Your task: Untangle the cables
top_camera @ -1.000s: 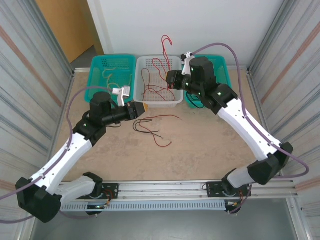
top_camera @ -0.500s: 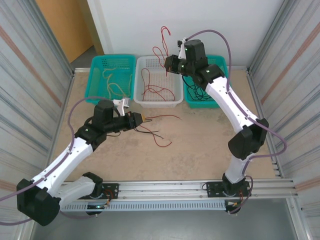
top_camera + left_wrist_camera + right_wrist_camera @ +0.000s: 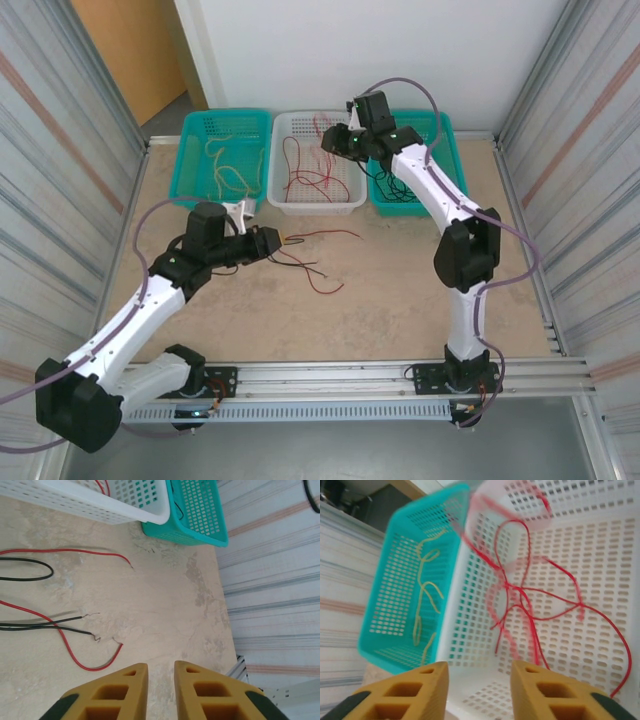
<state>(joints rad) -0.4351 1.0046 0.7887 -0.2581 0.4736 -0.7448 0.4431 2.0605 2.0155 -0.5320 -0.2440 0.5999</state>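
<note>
Since a second ago the right arm has stretched out, bringing the right gripper [image 3: 337, 146] low over the white perforated plastic basket [image 3: 315, 207] at 12 o'clock. The strand it held high above now lies inside among the thin red cables [image 3: 520, 600]. Its jaws stand wide apart, gripping nothing. The left gripper [image 3: 161, 669], at 9 o'clock of centre, shows a narrow empty gap. Loose red and black cables [image 3: 315, 265] lie mid-table on the beige tabletop [image 3: 400, 290]. Cream cables [image 3: 225, 165] lie in the teal basket at 11 o'clock [image 3: 200, 120]. Black cables [image 3: 395, 190] lie in the teal basket at 1 o'clock [image 3: 445, 150].
</note>
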